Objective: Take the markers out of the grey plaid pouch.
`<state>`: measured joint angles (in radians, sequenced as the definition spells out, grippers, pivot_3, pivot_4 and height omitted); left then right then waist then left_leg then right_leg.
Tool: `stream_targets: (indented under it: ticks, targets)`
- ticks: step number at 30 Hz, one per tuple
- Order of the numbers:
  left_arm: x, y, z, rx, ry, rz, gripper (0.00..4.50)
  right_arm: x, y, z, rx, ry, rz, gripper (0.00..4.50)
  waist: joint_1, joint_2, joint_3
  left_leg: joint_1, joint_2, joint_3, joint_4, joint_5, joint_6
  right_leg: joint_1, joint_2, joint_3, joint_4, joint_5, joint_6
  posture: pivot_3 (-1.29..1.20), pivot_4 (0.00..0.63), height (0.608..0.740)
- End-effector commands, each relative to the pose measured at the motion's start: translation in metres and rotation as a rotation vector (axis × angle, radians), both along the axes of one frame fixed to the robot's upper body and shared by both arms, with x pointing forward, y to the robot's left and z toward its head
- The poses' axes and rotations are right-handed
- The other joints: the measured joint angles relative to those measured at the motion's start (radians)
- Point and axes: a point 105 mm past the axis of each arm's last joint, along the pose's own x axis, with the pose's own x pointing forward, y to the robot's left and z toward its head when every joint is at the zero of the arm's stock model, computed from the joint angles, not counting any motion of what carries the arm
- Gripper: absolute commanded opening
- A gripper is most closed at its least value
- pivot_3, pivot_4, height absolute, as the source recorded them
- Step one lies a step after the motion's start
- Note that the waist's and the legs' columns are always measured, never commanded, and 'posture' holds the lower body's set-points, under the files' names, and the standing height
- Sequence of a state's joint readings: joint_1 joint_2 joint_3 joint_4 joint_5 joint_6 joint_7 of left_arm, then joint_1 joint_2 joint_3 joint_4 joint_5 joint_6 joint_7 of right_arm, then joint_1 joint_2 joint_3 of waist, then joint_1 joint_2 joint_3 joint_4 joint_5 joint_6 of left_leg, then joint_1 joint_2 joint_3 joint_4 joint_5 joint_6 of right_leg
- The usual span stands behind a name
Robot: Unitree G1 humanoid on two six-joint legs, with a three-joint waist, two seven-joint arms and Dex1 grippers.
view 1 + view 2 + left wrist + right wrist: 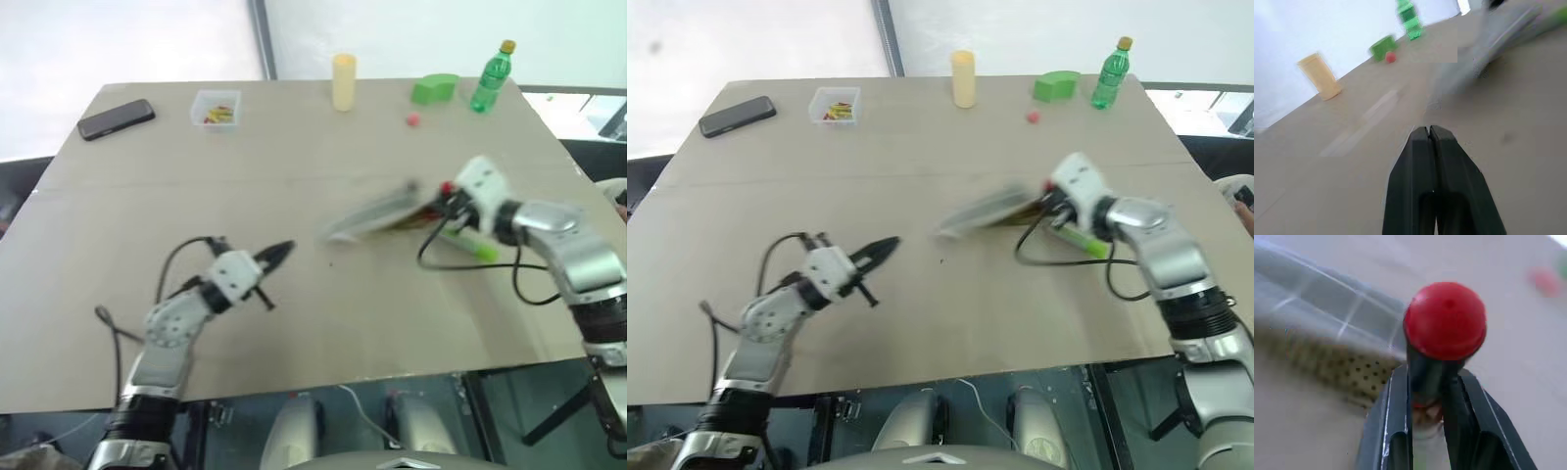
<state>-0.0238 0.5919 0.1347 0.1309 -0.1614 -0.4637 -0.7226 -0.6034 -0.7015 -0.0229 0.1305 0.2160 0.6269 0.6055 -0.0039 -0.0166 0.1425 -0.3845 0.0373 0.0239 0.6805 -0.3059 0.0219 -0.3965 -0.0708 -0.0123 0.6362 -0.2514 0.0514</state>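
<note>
Right gripper (1425, 396) clamped on a red-capped marker (1444, 320) at the mouth of the grey plaid pouch (377, 211), hanging above mid-table. Left gripper (277, 257) pressed together, empty, well apart from it. Extraction underway, apparently; other contents hidden.

The grey plaid pouch (1327, 298) looks like woven cloth; the marker (1444, 320) cap is glossy red plastic.

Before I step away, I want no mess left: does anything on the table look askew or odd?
The grey plaid pouch hangs slanted above mid-table. The right gripper is shut on a red-capped marker at its mouth. Nothing looks spilled or damaged.
</note>
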Motion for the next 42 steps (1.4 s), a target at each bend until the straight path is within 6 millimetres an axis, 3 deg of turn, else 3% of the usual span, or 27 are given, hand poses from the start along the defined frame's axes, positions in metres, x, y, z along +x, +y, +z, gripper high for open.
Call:
stream_targets:
  ticks: [1, 5, 10, 18, 22, 26, 33, 36, 39, 42]
  targets:
    - [0.000, 0.000, 0.004, 0.000, -0.052, 0.005, 0.00, -0.009, 0.023, 0.056, 0.259, -0.132, 0.129, 0.37, 0.000, 0.002, 0.001, 0.000, 0.000, 0.000, -0.001, 0.000, 0.000, 0.000, 0.000, 0.000, 0.000, 0.000, 0.000, 0.00, 0.150, 0.740]
    - [0.008, -0.003, 0.000, -0.013, -0.052, 0.006, 0.00, -0.030, 0.046, 0.077, 0.408, -0.149, 0.279, 0.37, -0.001, 0.002, 0.001, 0.000, 0.000, -0.001, -0.002, 0.000, 0.000, 0.000, 0.000, 0.000, 0.002, 0.000, 0.000, 0.00, 0.150, 0.740]
    - [0.014, -0.005, -0.007, -0.057, -0.025, -0.004, 0.00, -0.039, 0.043, 0.086, 0.505, -0.130, 0.286, 0.37, 0.006, 0.002, 0.001, -0.001, 0.000, -0.001, -0.002, 0.000, 0.001, 0.000, -0.001, -0.001, 0.002, 0.000, 0.000, 0.00, 0.150, 0.740]
    - [0.016, -0.014, -0.008, -0.209, 0.034, -0.063, 0.00, -0.040, 0.024, 0.058, 0.420, -0.073, 0.157, 0.37, 0.012, 0.002, 0.001, 0.000, 0.000, -0.001, -0.002, 0.000, 0.000, 0.000, 0.000, -0.001, 0.003, 0.000, 0.000, 0.00, 0.150, 0.740]
    - [0.017, -0.025, -0.001, -0.315, 0.079, -0.111, 0.00, -0.027, -0.013, 0.075, 0.314, -0.242, -0.040, 0.37, 0.014, 0.002, 0.001, 0.000, 0.000, 0.000, -0.001, 0.000, 0.000, 0.000, 0.000, -0.001, 0.003, 0.000, 0.000, 0.00, 0.150, 0.740]
    - [0.020, -0.037, 0.004, -0.330, 0.092, -0.142, 0.00, -0.013, -0.050, 0.057, 0.066, -0.263, -0.211, 0.37, 0.017, 0.002, 0.001, 0.000, 0.000, 0.000, 0.000, 0.000, 0.000, 0.000, 0.000, -0.001, 0.003, 0.000, 0.000, 0.00, 0.150, 0.740]
    - [0.024, -0.070, 0.014, -0.385, 0.138, -0.234, 0.00, 0.004, -0.056, -0.003, -0.167, -0.155, -0.178, 3.66, 0.007, 0.002, 0.001, 0.001, 0.000, 0.007, 0.000, 0.000, 0.000, 0.001, 0.000, 0.001, 0.000, 0.000, 0.000, 0.00, 0.150, 0.740]
    - [0.024, -0.080, 0.014, -0.412, 0.191, -0.250, 0.00, 0.001, -0.051, -0.016, -0.176, -0.113, -0.128, 3.66, 0.006, 0.002, 0.001, 0.001, 0.000, 0.007, 0.000, 0.000, 0.000, 0.001, 0.000, 0.001, 0.000, 0.000, 0.000, 0.00, 0.150, 0.740]
    - [0.020, -0.084, 0.014, -0.426, 0.223, -0.267, 0.00, -0.005, -0.038, -0.009, 0.010, -0.078, -0.086, 3.66, 0.004, 0.002, 0.001, 0.000, 0.000, 0.007, 0.000, 0.000, 0.000, 0.001, 0.000, 0.001, 0.001, 0.000, 0.000, 0.00, 0.150, 0.740]
    - [0.019, -0.083, 0.010, -0.428, 0.246, -0.259, 0.00, -0.011, -0.010, -0.006, 0.233, 0.005, -0.003, 3.66, 0.000, 0.002, 0.001, 0.000, 0.001, 0.007, 0.000, 0.000, 0.000, 0.001, 0.000, 0.001, 0.001, 0.000, 0.000, 0.00, 0.150, 0.740]
